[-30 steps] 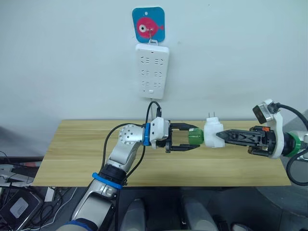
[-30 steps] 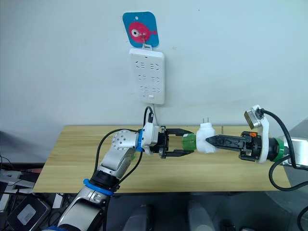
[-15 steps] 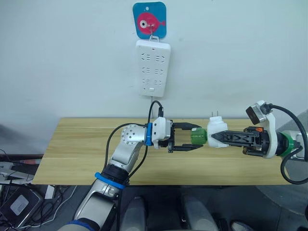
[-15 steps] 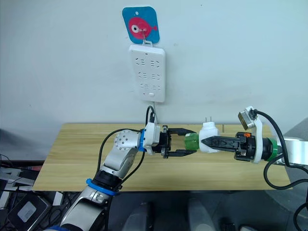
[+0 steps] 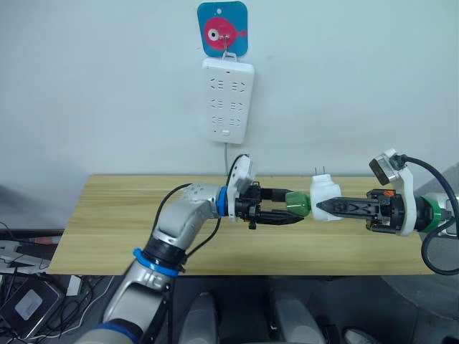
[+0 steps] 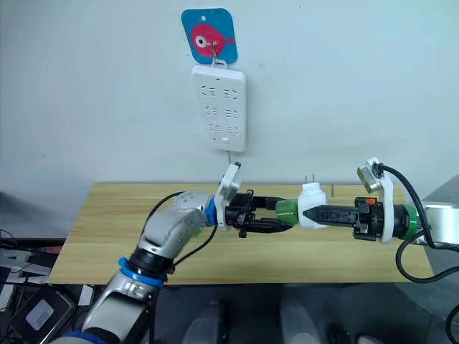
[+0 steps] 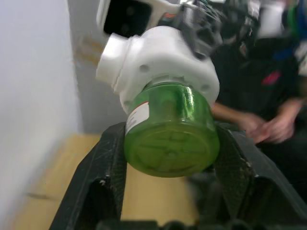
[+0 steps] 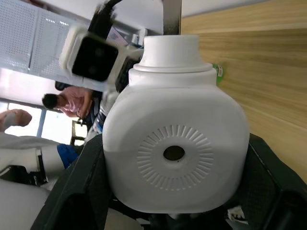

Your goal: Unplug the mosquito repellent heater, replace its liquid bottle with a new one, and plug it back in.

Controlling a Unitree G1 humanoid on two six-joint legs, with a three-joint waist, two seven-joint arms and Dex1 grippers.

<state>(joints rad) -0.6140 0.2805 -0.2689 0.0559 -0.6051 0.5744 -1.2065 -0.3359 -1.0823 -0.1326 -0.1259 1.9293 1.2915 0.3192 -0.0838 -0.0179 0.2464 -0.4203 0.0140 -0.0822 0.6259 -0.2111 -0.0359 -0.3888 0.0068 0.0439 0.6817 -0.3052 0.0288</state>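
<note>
**Heater and bottle gripped between both claws above the table**

The mosquito repellent heater [image 5: 325, 198], a rounded white plastic block, is being held in the air over the right half of the wooden table [image 5: 107, 222], nearer its back edge than its front. Its two metal prongs are pointing upward. The right gripper [image 5: 324, 208] is clamping the block's sides, fingers closed against it. In the right wrist view the heater's [image 8: 175, 143] face is showing a round vent hole ringed by radial slots, with a cylindrical neck on the far side.

A green translucent liquid bottle [image 5: 296, 203] is sitting in the heater's underside, projecting toward the left arm. The left gripper [image 5: 292, 211] is pinching the bottle, its black fingers [image 7: 112, 163] pressing both flanks. The bottle's [image 7: 168, 132] base is ribbed, and a white label is running along one side. Liquid level cannot be made out.

A white power strip [image 5: 226, 102] is hanging on the wall beyond the table's back edge, below a blue tile with a red fish [image 5: 222, 30]. The left wrist view's background, where a person's hands [image 7: 268, 129] are showing, is blurred.
</note>
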